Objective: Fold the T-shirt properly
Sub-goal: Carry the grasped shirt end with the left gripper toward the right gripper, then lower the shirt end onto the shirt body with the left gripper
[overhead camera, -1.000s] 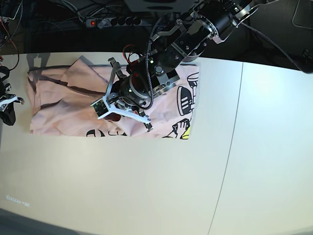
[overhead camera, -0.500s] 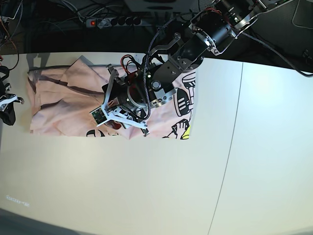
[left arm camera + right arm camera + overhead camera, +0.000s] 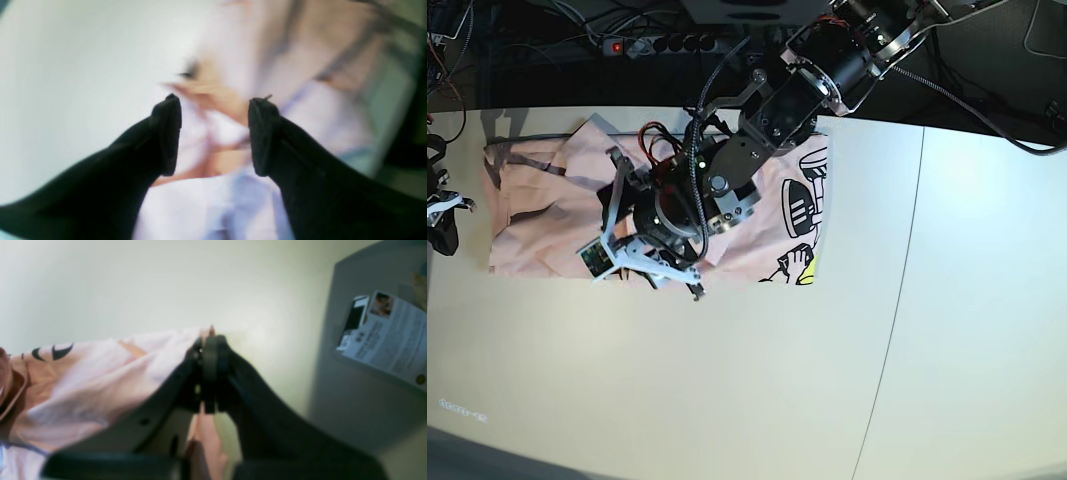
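Left gripper [image 3: 215,136] now reaching farther across the T-shirt [image 3: 762,235]; jaws standing wide, apparently gripping nothing, though blurred; right gripper [image 3: 210,343] staying closed.

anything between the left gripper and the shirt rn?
Nothing visible: the left wrist view shows the left gripper with its jaws apart and only the T-shirt and table beyond them. That view is blurred, so contact is unclear.

Here the T-shirt [image 3: 762,235] lies on the tabletop [image 3: 727,380], along its far edge. It's well back from the near edge!
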{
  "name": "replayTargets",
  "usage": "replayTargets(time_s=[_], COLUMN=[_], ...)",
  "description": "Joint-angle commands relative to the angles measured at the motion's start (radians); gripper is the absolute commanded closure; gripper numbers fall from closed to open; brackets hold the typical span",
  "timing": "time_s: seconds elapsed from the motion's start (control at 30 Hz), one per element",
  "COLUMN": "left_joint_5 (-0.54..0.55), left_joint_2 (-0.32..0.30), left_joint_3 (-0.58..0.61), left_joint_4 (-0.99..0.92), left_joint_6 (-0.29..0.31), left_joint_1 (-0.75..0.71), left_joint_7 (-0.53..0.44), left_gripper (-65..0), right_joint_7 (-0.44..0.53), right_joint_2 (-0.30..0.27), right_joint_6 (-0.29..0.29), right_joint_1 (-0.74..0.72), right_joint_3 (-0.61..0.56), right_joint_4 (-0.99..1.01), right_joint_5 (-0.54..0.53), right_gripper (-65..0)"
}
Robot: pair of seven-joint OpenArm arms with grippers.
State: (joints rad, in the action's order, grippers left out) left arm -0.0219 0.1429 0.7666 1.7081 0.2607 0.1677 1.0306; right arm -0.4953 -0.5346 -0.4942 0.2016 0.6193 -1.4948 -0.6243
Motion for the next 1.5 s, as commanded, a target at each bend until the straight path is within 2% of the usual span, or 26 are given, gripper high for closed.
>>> replayTargets(time_s=[0.0, 0.07, 0.13, 0.2, 0.27, 0.47, 0.6, 0.7, 0.8, 0.83, 1.2, 1.37, 1.47], left_joint_5=[-0.019, -0.024, -0.017, 0.035, 0.096, 0.188, 0.280, 0.372, 0.435, 0.444, 0.573, 0.570, 0.521], left_joint_2=[0.014, 0.014, 0.014, 0.014, 0.012, -0.074, -0.126, -0.149, -0.150, -0.152, -0.154, -0.154, -0.154], left_joint_3=[-0.034, -0.104, -0.174, -0.237, -0.292, -0.405, -0.425, -0.425, -0.425, -0.425, -0.424, -0.387, -0.367], left_joint_4=[0.019, 0.019, 0.019, 0.018, 0.017, 0.005, -0.009, -0.009, -0.009, -0.009, -0.009, -0.016, -0.031], left_joint_6=[-0.014, -0.012, 0.039, 0.101, 0.138, 0.150, 0.199, 0.216, 0.222, 0.223, 0.246, 0.248, 0.248], left_joint_1=[0.018, 0.018, 0.015, 0.009, 0.002, -0.036, -0.066, -0.068, -0.074, -0.077, -0.073, -0.073, -0.073], left_joint_7=[-0.021, -0.021, -0.021, -0.016, -0.001, -0.002, 0.001, 0.063, 0.112, 0.101, 0.088, 0.064, 0.029], left_gripper=[-24.5, -11.6, 0.0, 0.0, 0.0, 0.0, 0.0, 0.0, -30.2, -36.5, -37.7, -37.7, -37.8], right_joint_7=[0.024, 0.024, 0.024, 0.024, 0.024, 0.023, 0.024, 0.023, 0.023, 0.023, 0.019, 0.019, 0.019], right_joint_2=[-0.027, -0.028, -0.028, -0.028, -0.028, -0.028, -0.028, -0.028, -0.028, -0.028, -0.028, -0.028, -0.028], right_joint_6=[-0.075, -0.075, -0.075, -0.075, -0.075, -0.075, -0.075, -0.075, -0.075, -0.075, -0.075, -0.075, -0.075], right_joint_1=[-0.010, -0.010, -0.010, -0.010, -0.010, -0.010, -0.010, -0.010, -0.010, -0.010, -0.007, -0.007, -0.007], right_joint_3=[0.010, 0.010, 0.010, 0.010, 0.010, 0.010, 0.010, 0.010, 0.010, 0.010, 0.010, 0.010, 0.010], right_joint_4=[-0.016, -0.016, -0.016, -0.016, -0.016, -0.016, -0.016, -0.016, -0.016, -0.016, -0.016, -0.016, -0.016], right_joint_5=[-0.011, -0.011, -0.011, -0.012, -0.012, -0.011, -0.011, -0.011, -0.011, -0.011, -0.008, -0.008, -0.008], right_gripper=[0.0, 0.0, 0.0, 0.0, 0.0, 0.0, 0.0, 0.0, 0.0, 0.0, 0.0, 0.0, 0.0])
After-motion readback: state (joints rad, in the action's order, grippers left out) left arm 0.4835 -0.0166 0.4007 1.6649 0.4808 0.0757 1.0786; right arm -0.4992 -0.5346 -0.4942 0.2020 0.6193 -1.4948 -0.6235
